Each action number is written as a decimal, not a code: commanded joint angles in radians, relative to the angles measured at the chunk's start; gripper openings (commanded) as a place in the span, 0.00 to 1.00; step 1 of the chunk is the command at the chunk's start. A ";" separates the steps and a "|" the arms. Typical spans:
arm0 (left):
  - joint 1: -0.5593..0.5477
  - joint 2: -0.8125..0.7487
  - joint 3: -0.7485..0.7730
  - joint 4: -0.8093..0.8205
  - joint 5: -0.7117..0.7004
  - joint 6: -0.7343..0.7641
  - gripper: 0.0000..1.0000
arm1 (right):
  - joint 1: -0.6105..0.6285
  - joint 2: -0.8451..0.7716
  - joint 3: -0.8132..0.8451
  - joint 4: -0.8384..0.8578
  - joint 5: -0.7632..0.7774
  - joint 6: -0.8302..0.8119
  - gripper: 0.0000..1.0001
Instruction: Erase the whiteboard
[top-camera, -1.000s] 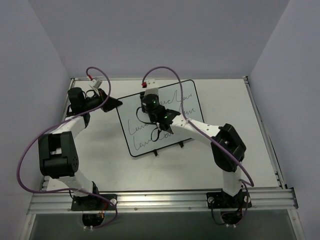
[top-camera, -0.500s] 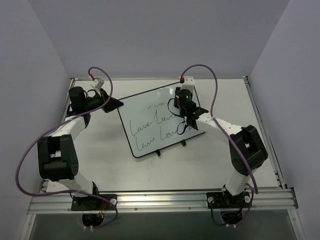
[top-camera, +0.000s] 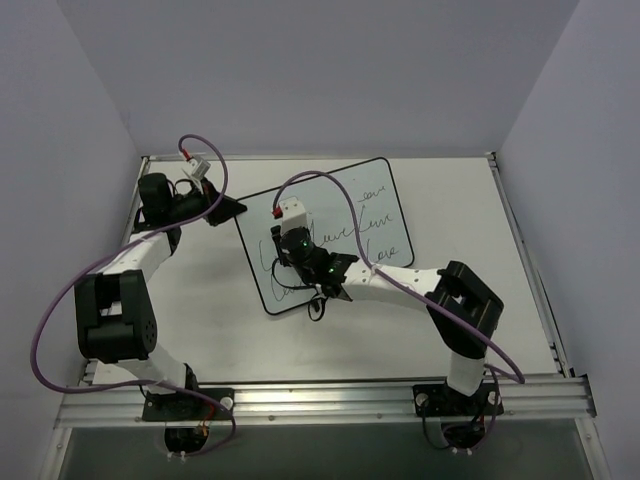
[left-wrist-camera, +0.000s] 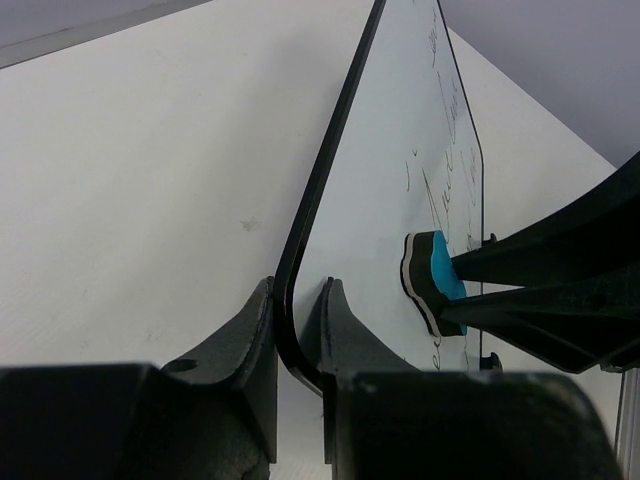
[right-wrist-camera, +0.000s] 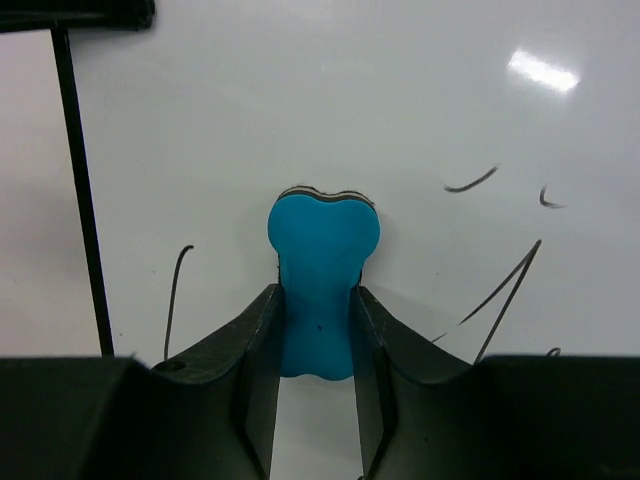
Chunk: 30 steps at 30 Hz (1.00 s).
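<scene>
Whiteboard first: it lies on the white table between the two arms, toward the far side and turned askew, so that its left end sits nearer to me than its right end. Whether it rests dead flat I cannot tell.

At the far left, the left arm bends up and over, a purple cable looping beside it. The left gripper reaches in from the left and is clamped on the far left corner of the whiteboard. In the left wrist view its two dark fingers sit one on each side of the thin black frame, right at the rounded corner.

A little further right, over the left part of the board, is the right gripper. Its fingers are closed on a small blue eraser, which they pinch by its narrow waist. The eraser's face is pressed against the white surface. It is near the board's left edge, and the black frame shows as a dark line just to one side of it in the right wrist view. Only a few thin dark strokes lie around the eraser there.

Right of that, the far right part of the board carries lines of dark cursive writing. The right arm stretches low across the near right of the table, from its base at the near edge to the board.
</scene>
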<state>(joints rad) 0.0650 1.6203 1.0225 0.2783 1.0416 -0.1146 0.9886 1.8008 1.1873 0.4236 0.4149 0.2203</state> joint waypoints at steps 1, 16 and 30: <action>-0.047 0.009 -0.004 0.004 -0.046 0.259 0.02 | -0.033 0.046 0.086 -0.043 0.059 -0.041 0.00; -0.048 0.009 -0.006 -0.010 -0.063 0.279 0.02 | -0.456 -0.069 -0.047 -0.037 -0.059 -0.022 0.00; -0.053 0.003 -0.001 -0.028 -0.074 0.299 0.02 | -0.640 -0.152 -0.189 0.018 -0.258 0.030 0.00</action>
<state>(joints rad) 0.0536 1.6196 1.0237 0.2558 1.0294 -0.0601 0.3584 1.6524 1.0199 0.4824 0.2268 0.2451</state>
